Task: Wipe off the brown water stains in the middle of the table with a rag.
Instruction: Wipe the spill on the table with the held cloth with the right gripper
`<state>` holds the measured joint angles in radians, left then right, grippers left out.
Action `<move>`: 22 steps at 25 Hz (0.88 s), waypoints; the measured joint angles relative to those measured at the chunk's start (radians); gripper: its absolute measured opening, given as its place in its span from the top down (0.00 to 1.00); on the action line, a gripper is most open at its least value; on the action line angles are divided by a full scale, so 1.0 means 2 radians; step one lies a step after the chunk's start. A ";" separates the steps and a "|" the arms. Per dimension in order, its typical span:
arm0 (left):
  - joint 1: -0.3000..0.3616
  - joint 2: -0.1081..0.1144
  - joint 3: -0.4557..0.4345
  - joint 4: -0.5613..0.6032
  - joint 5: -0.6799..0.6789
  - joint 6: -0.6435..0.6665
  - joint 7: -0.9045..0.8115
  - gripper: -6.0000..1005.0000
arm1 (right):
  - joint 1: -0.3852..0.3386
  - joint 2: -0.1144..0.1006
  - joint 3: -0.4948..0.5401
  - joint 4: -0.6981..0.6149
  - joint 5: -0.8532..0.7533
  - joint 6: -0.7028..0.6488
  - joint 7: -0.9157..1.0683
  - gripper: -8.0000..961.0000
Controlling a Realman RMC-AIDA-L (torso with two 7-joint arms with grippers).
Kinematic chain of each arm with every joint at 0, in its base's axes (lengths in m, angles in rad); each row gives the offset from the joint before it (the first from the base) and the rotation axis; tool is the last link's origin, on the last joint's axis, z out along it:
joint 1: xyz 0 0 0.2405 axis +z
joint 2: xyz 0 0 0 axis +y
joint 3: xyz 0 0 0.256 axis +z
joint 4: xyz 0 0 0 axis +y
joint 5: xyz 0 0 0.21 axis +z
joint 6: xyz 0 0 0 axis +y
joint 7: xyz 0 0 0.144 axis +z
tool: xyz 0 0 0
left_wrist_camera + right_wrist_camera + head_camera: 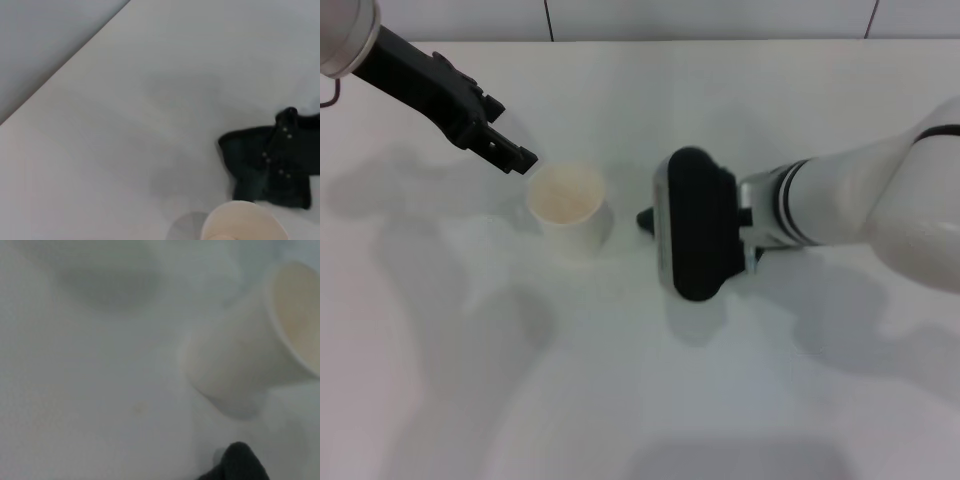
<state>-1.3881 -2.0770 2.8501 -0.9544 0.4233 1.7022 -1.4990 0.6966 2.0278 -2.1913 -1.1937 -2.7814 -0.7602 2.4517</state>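
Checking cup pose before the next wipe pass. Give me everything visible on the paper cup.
The cup is white, paper-like and tapered, with a pale beige inside. It stands upright on the table, open mouth up, nothing visibly touching it. The left gripper hovers close by on its left. The rag is held in the right gripper on its right, apart from it.

The table [640, 400] is plain white with grey shadows. The cup [568, 205] is white outside, pale beige inside. The rag [270, 167] is dark black-green. The left gripper [510, 153] is black. The right arm [850, 205] is white with black bands.
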 joint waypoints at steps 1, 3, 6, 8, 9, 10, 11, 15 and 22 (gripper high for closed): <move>0.000 0.000 0.000 0.001 0.000 0.000 0.000 0.11 | -0.001 0.000 0.004 0.000 -0.007 0.000 0.005 0.87; 0.000 0.000 0.000 0.002 0.000 0.000 -0.002 0.11 | -0.004 0.000 0.016 0.001 -0.022 0.001 0.016 0.86; 0.000 0.000 0.000 0.003 0.000 0.000 -0.003 0.11 | -0.007 0.000 0.035 0.004 -0.026 0.001 0.019 0.86; 0.000 0.000 0.000 0.003 0.000 -0.001 -0.003 0.11 | -0.010 0.000 0.045 0.005 -0.026 -0.004 0.019 0.86; 0.000 0.000 0.000 0.003 0.001 -0.001 -0.003 0.11 | -0.011 0.000 0.048 0.005 -0.026 -0.008 0.019 0.86; 0.000 0.000 0.000 0.003 0.002 -0.002 -0.003 0.11 | -0.015 0.000 0.051 0.002 -0.027 -0.013 0.019 0.86; 0.000 0.000 0.000 0.003 0.003 -0.003 -0.003 0.11 | -0.020 0.000 0.053 -0.005 -0.027 -0.022 0.019 0.86; 0.001 0.000 0.000 0.003 0.006 -0.005 -0.003 0.11 | -0.046 -0.002 0.065 -0.039 -0.028 -0.068 0.015 0.85; 0.001 0.000 0.000 0.004 0.007 -0.010 -0.002 0.11 | -0.106 -0.005 0.136 -0.112 -0.040 -0.145 0.014 0.85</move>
<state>-1.3853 -2.0769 2.8501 -0.9462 0.4373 1.6815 -1.5038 0.4854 2.0172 -1.9202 -1.4181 -2.8616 -1.0496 2.4789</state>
